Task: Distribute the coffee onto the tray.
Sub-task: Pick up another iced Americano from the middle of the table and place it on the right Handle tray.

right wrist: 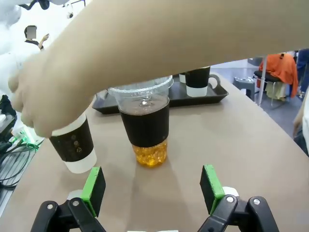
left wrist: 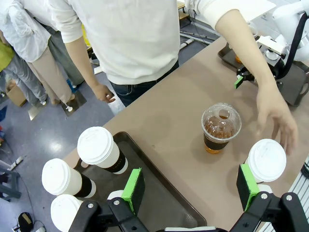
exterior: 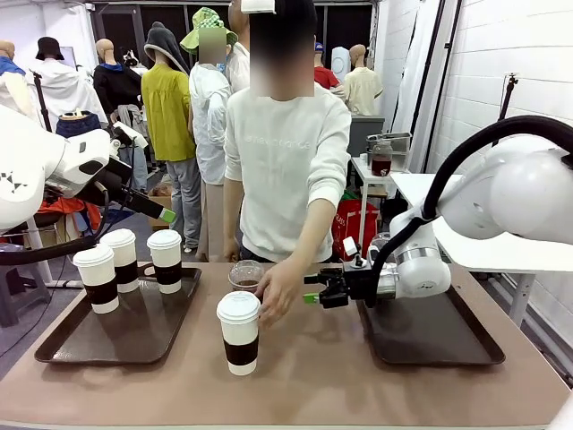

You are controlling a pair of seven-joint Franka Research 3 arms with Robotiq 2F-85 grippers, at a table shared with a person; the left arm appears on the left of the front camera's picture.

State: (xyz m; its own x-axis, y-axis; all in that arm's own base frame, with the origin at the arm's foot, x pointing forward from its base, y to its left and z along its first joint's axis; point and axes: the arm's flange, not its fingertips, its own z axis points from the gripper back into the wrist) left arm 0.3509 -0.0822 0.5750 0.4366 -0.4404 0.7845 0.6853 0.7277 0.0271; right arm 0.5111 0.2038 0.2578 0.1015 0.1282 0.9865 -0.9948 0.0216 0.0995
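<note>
Three paper cups (exterior: 125, 260) sit on the left tray (exterior: 89, 345) beneath the spread left gripper (left wrist: 189, 186); a dome-lidded cup (right wrist: 145, 123) and fourth paper cup (exterior: 239, 331) wait just ahead of the spread, empty right gripper (exterior: 313, 288); the right tray (exterior: 430, 336) holds another dome-lidded cup

Brown table (exterior: 322, 376) spans lower frame in front view. Person in white sweatshirt (exterior: 286, 161) stands at its far edge, 12 o'clock. Red bag (exterior: 358, 224) behind, at 1 o'clock. Small white side table (exterior: 367, 170) at 1 o'clock, with jar of dark liquid (exterior: 381, 159) on it. White brick wall (exterior: 488, 63) at 2 o'clock.

Left wrist view: bystander in beige trousers (left wrist: 46, 67) at 10 o'clock, cardboard box (left wrist: 14, 94) on floor beside.

Right wrist view: orange cloth (right wrist: 279, 67) at 2 o'clock, black cables (right wrist: 10, 164) at 9 o'clock.
</note>
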